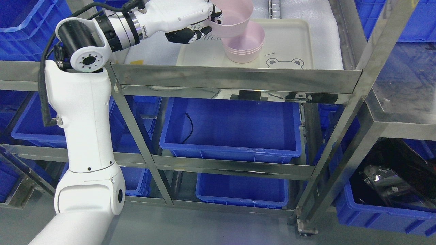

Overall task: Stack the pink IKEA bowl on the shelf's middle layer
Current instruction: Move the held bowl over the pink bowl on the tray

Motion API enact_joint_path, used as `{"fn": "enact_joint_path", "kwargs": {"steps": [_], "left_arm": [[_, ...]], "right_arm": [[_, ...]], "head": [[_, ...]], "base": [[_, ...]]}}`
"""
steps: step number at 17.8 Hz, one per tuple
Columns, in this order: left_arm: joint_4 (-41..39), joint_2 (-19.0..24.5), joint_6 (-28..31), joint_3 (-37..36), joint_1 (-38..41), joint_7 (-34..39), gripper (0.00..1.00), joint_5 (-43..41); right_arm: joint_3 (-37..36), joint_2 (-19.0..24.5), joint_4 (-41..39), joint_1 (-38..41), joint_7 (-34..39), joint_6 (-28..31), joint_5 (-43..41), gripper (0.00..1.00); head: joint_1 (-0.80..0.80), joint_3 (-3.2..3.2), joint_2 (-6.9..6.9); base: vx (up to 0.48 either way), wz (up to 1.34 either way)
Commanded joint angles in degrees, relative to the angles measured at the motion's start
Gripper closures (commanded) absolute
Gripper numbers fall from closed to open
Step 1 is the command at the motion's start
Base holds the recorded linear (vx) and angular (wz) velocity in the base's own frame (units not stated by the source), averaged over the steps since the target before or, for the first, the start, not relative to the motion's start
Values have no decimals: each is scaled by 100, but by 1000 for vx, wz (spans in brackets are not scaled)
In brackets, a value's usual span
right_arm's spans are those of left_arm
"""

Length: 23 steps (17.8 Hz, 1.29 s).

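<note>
Just above the stack of bowls (244, 46) on the tray (293, 41), the left hand (190, 25) holds a pink bowl (233, 18), fingers clamped on its rim; lowering and release remain.

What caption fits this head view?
Left hand tilts a pink bowl over stacked bowls on the tray.

partly hidden dark lettering on the cream tray (293, 41), too covered to read, no other legible text
</note>
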Motion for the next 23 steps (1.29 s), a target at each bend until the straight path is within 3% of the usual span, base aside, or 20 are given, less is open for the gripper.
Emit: {"fn": "enact_joint_path", "kwargs": {"steps": [1, 7, 13, 23], "left_arm": [[591, 284, 20, -127, -82, 31, 98, -83], [766, -200, 20, -831, -99, 75, 98, -311], [1048, -297, 20, -787, -205, 66, 98, -1295], [1197, -535, 20, -611, -398, 259, 97, -1340]], "right_arm": [[2, -100, -100, 132, 1, -5, 0, 0], [2, -100, -100, 132, 1, -5, 0, 0], [2, -100, -100, 132, 1, -5, 0, 0], [-7, -100, -100, 132, 1, -5, 0, 0]], "head": [[0, 0, 0], [0, 0, -1], [0, 0, -1], [0, 0, -1]], "base": [[61, -90], [36, -38], [1, -25], [-4, 5]]}}
